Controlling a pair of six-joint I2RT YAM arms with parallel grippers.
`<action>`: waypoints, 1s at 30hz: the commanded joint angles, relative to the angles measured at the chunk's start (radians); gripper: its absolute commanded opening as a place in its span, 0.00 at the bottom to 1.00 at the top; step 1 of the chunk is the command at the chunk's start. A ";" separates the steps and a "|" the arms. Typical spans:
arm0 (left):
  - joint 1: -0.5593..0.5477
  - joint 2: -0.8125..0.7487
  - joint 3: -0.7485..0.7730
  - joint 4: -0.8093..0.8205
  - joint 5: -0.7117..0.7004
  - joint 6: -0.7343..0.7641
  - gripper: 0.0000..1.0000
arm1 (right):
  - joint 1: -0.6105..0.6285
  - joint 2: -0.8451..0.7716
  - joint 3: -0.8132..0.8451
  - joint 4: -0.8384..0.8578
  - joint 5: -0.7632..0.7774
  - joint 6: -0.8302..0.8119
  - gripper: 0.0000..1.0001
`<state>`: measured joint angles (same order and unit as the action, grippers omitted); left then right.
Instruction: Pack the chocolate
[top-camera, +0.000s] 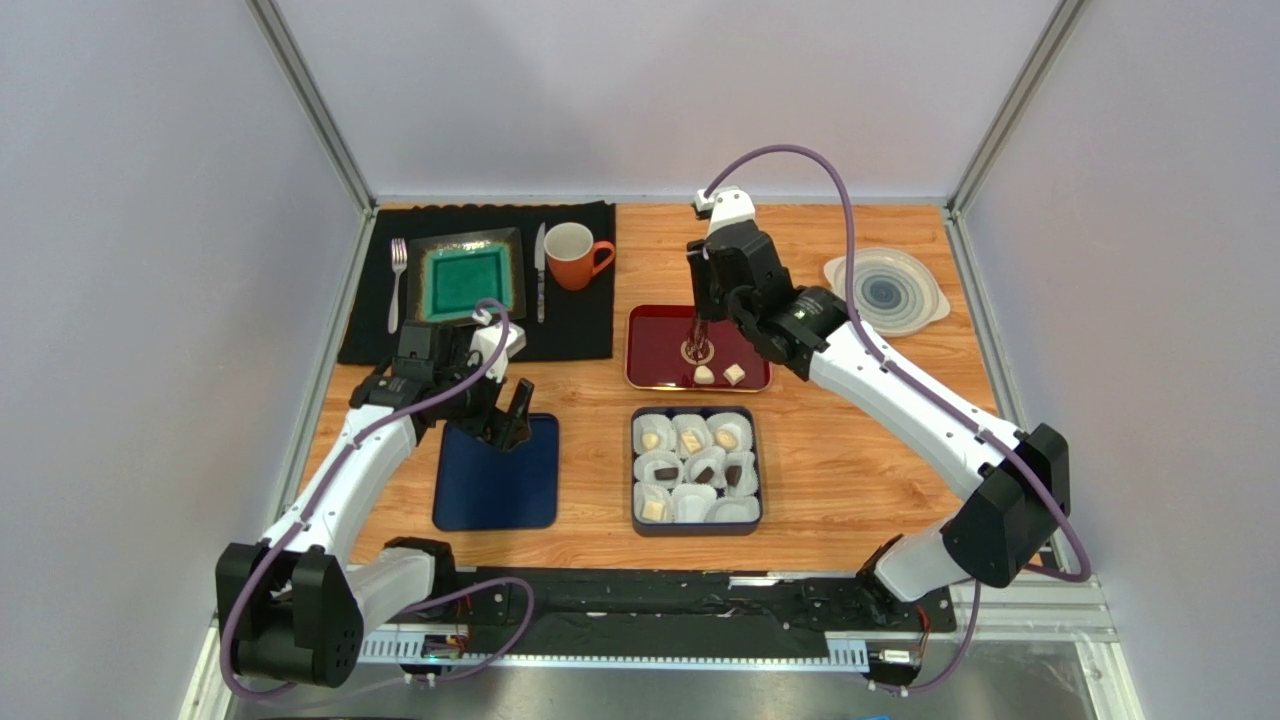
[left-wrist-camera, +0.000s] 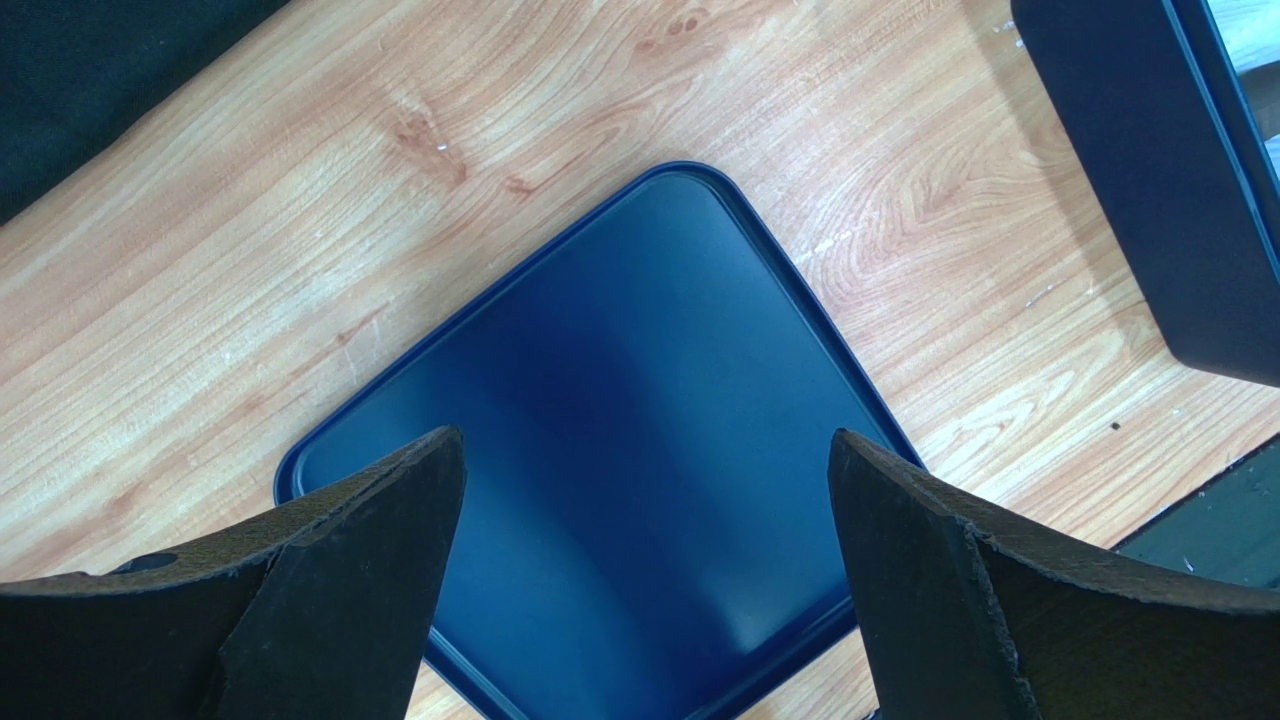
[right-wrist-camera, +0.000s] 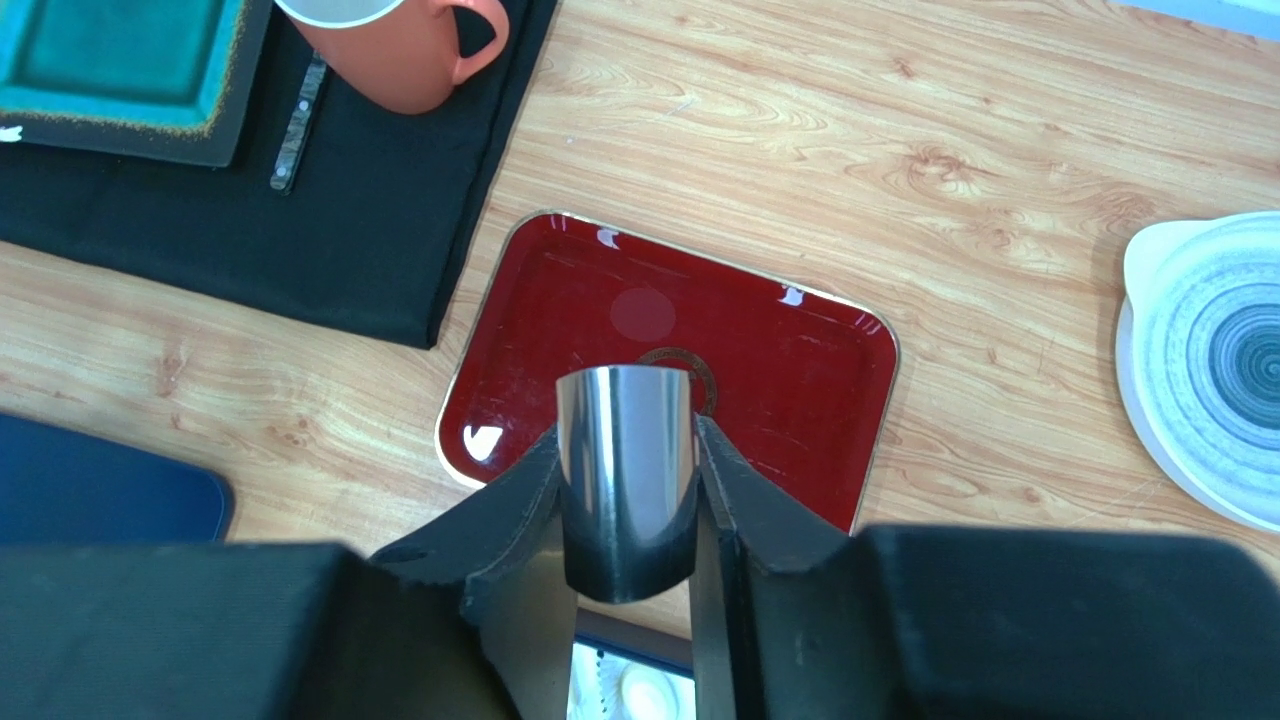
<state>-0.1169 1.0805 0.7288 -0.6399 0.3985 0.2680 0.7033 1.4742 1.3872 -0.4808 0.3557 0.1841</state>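
Two cream chocolates (top-camera: 703, 374) are left on the red tray (top-camera: 654, 330), near the box (top-camera: 697, 530) on the table (top-camera: 872, 450). About six more, dark and cream, are already seated in paper cups (top-camera: 745, 512) inside the box, and some cups look unfilled. A metal tool (right-wrist-camera: 624, 510) is clamped in the right claw (right-wrist-camera: 628, 447) and pointed down at the tray. The left claw (left-wrist-camera: 646, 585) is spread wide, holding nothing, above a blue lid (left-wrist-camera: 631, 375). Packing is judged mostly done.
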 joint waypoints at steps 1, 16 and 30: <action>0.005 -0.004 0.047 0.005 0.016 0.016 0.99 | -0.014 -0.002 -0.013 0.094 -0.011 -0.009 0.33; 0.005 -0.008 0.061 -0.004 0.008 0.020 0.99 | -0.034 0.001 -0.071 0.102 -0.029 -0.005 0.40; 0.005 -0.007 0.070 -0.007 0.008 0.020 0.99 | -0.054 0.034 -0.089 0.111 -0.049 0.006 0.41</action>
<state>-0.1169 1.0805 0.7517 -0.6483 0.3981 0.2714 0.6594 1.4986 1.3018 -0.4259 0.3126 0.1856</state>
